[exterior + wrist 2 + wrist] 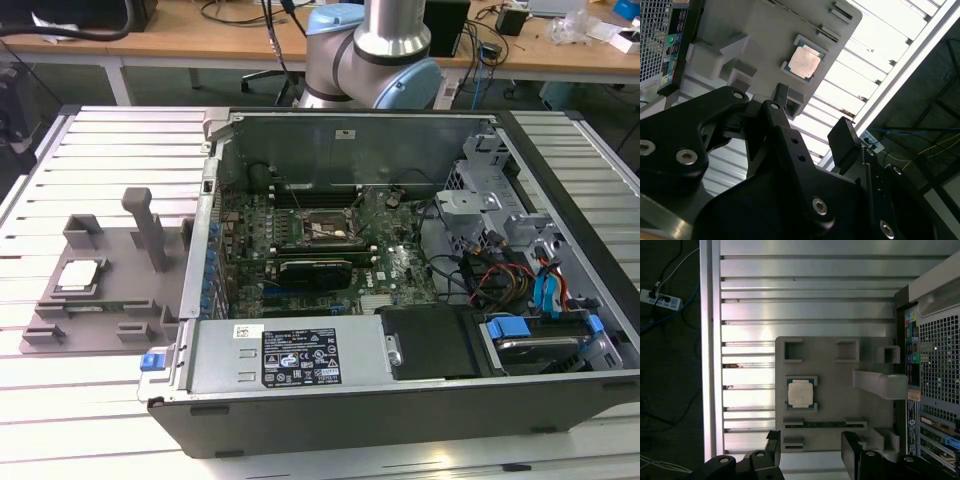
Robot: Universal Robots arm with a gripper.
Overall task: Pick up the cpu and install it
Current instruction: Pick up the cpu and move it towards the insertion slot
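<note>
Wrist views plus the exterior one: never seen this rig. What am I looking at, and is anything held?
It is one robot arm with a two-fingered gripper. The exterior view looks from off the arm at a slatted table carrying an opened computer case and, at that view's left, a grey fixture tray. Both wrist views come from cameras riding on the arm, looking past the gripper at the tray. The cpu lies flat in the tray. The gripper is open, apart from the cpu, and holds nothing.

The arm is cut off at the exterior view's upper edge; in the wrist views the tray is partly hidden by the gripper.
</note>
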